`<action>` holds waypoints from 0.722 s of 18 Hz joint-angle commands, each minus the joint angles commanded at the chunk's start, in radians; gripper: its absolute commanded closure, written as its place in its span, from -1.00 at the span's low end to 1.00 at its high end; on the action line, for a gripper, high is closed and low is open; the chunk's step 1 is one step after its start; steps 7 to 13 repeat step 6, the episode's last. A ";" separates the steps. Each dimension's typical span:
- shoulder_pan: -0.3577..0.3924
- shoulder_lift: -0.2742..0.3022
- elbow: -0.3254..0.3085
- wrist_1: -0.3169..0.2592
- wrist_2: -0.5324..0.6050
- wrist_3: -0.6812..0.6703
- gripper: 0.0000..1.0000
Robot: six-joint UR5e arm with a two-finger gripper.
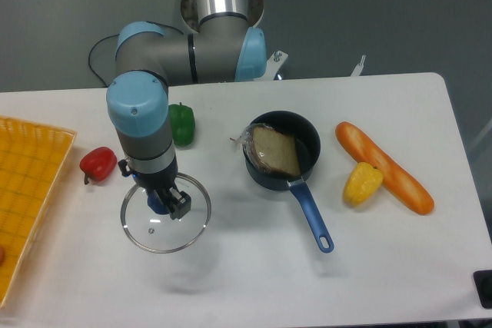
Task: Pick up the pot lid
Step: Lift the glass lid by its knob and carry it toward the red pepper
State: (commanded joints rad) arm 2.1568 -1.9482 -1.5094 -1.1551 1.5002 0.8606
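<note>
Looking along the counter (254, 274) from its left edge, I see a yellow tray (38, 159) hanging over that edge, then a red pepper (98, 164) just beside it. Next comes the glass lid (146, 230), which hangs from the gripper above the front left of the counter, with its blue knob (157, 203) at the middle. The gripper (169, 202) points straight down onto the lid, so the lid sits directly beneath it rather than off to any side. Its fingers appear to straddle the knob, and the hanging lid tells me they have clamped it. The lid is round, so no long axis matters; what counts is that the fingers stay centred on the knob. To my eye the squeeze and the lift are already made.

Behind the lid lies a green pepper (182, 124). Mid-counter stands the pot (310, 137), well apart from the lid, with a wrapped slice (274, 151) inside. Further right lie a yellow pepper (363, 182) and a loaf (384, 167), touching.
</note>
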 joint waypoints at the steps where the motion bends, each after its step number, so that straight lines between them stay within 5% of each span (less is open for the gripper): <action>1: 0.002 0.006 -0.003 0.000 0.000 0.000 -0.15; 13: 0.006 0.009 -0.015 0.002 -0.003 0.000 -0.15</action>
